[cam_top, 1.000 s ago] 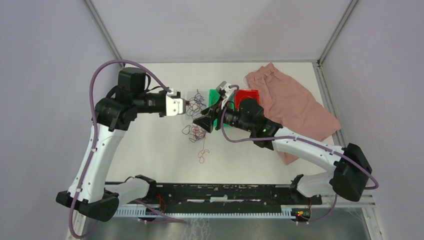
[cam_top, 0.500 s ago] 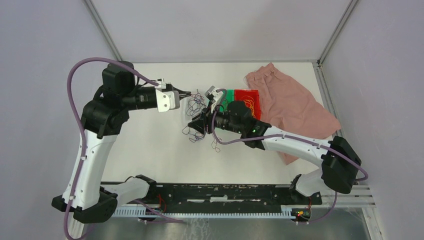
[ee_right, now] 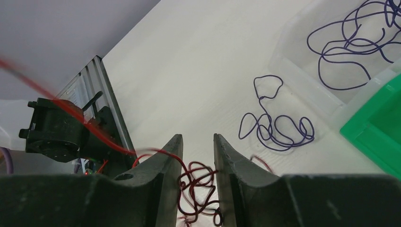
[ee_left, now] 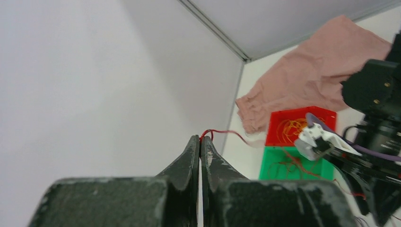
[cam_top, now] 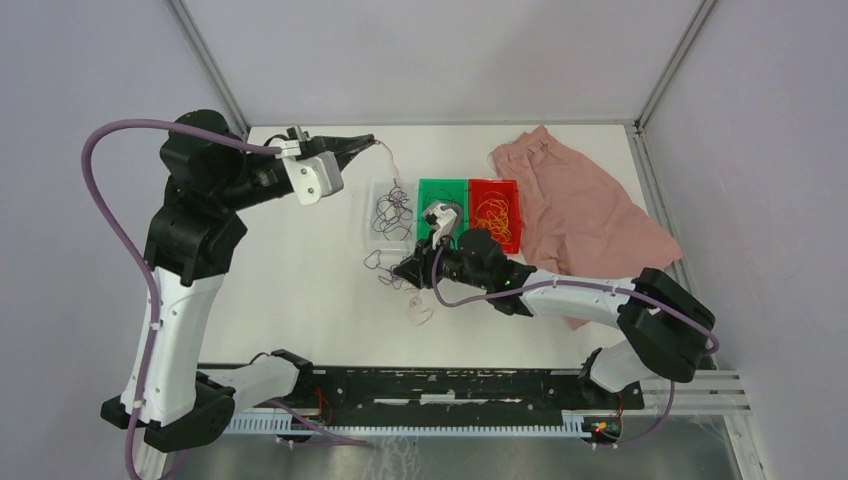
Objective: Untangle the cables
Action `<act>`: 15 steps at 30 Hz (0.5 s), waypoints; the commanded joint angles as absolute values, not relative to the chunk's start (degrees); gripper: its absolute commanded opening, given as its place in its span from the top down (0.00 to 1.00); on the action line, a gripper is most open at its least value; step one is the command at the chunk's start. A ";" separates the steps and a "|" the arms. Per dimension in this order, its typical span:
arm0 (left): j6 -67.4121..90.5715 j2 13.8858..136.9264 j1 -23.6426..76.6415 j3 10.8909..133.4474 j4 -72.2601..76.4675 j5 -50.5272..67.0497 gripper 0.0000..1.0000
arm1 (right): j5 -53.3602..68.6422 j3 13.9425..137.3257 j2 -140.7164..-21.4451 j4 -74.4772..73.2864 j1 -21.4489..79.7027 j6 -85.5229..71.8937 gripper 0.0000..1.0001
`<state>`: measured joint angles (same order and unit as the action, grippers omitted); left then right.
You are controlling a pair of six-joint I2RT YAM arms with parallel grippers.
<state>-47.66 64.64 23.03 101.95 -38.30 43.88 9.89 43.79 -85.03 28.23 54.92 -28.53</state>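
Thin curly cables, partly sorted.
Purple wires coil in the clear tray and loose on the table; orange wires fill the red bin; a red strand stretches up from a red clump.

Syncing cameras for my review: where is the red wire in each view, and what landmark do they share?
Top external: red wire, a faint strand at the tip of the left gripper, upper left of centre.
Left wrist: red wire at centre, pinched in the left gripper, trailing right.
Right wrist: red wire tangled at bottom centre, between the open jaws of the right gripper.
Shared landmark: green bin, visible in all three.
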 commanded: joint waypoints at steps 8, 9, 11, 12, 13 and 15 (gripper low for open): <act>-41.60 65.80 23.28 107.52 -11.52 28.59 0.97 | 6.51 37.87 -88.31 35.90 55.34 -31.89 0.59; -41.16 65.91 23.29 107.55 -9.14 26.10 0.97 | 6.10 37.66 -88.45 36.09 55.38 -32.10 0.60; -40.85 66.08 23.23 107.29 -5.24 23.55 0.97 | 5.56 37.37 -88.70 36.38 55.56 -32.29 0.61; -40.79 66.14 23.23 107.30 -3.34 22.62 0.97 | 5.23 37.17 -88.79 36.46 55.62 -32.36 0.62; -40.78 66.14 23.26 107.28 -1.99 21.92 0.97 | 4.99 36.99 -88.98 36.59 55.71 -32.57 0.62; -40.85 66.38 23.23 107.45 0.52 20.59 0.97 | 4.64 36.39 -89.42 37.40 55.91 -33.05 0.63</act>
